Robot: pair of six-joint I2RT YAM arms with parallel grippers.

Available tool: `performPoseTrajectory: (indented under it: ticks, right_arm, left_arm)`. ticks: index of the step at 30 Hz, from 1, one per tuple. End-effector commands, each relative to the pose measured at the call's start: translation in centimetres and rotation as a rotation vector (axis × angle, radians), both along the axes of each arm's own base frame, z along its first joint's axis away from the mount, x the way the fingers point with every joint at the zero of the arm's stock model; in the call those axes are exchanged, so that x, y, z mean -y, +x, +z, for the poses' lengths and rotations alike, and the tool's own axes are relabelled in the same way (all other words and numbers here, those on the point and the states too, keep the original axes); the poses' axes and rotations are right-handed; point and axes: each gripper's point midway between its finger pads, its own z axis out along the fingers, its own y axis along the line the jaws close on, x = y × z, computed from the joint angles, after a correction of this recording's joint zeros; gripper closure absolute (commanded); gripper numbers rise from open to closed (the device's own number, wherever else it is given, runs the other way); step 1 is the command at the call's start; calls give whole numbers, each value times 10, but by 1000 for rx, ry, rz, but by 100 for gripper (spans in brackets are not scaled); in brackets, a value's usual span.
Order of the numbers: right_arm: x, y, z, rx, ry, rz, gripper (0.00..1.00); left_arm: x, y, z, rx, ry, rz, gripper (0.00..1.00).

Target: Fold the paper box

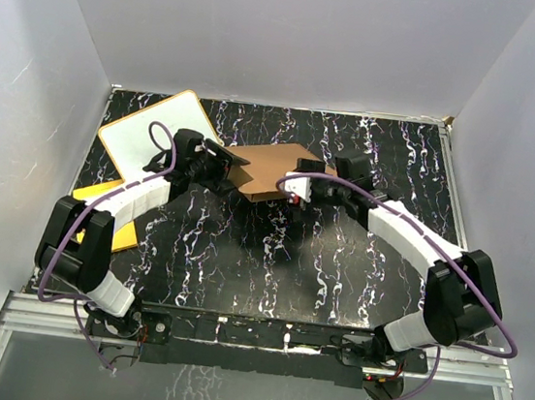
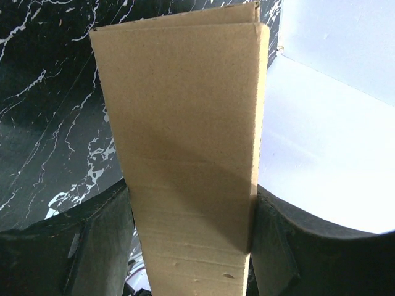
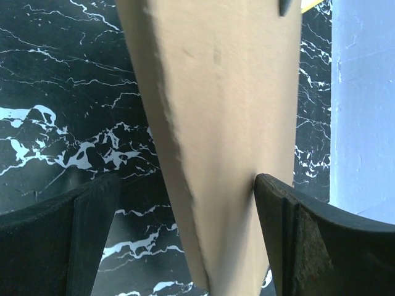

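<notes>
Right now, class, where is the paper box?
In the top view, the paper box is at the far middle of the table, just right of the white board, with one arm's jaws at each side.

In the top view, the tips of the left pincer (image 1: 225, 167) and right pincer (image 1: 299, 194) are too small to resolve against the box (image 1: 276, 167), and the left arm (image 1: 131, 198) covers part of the orange sheet (image 1: 124, 237). In the left wrist view, the box (image 2: 185, 154) runs off the bottom edge and overlaps the inner faces of both fingers (image 2: 86, 246), so pad contact cannot be determined. In the right wrist view, the box (image 3: 216, 123) is blurred and cut off top and bottom, and a dark object (image 3: 287, 6) at the top edge shows too little to identify.
</notes>
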Motion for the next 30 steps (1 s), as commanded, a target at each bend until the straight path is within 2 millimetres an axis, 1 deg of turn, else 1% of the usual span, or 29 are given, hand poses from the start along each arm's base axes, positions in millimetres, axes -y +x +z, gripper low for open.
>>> performPoseTrajectory:
  ticks: [1, 5, 8, 11, 14, 19, 25, 27, 30]
  right_arm:
    - [-15, 12, 5, 125, 5, -30, 2]
    - [-18, 17, 2, 164, 6, -69, 4]
    - [-22, 20, -2, 198, 7, -92, 9]
    - [-28, 22, -7, 236, 6, -105, 11]
    - [-31, 23, -7, 259, 20, -127, 15]
    - [-32, 28, 0, 264, 52, -166, 27]
    - [-33, 28, 3, 244, 79, -181, 48]
    - [-34, 28, 4, 237, 85, -179, 51]
    - [-33, 29, 7, 221, 96, -187, 53]
  left_arm:
    - [5, 5, 17, -3, -63, -1, 55]
    - [5, 6, 21, 2, -80, 5, 55]
    - [6, 7, 23, 2, -98, 6, 55]
    - [7, 8, 25, 4, -106, 2, 55]
    - [8, 8, 27, 6, -110, -2, 55]
    - [9, 8, 27, 8, -119, -3, 55]
    - [10, 8, 30, 12, -127, -9, 54]
    - [9, 9, 31, 16, -128, -10, 53]
    - [8, 10, 35, 28, -135, -7, 50]
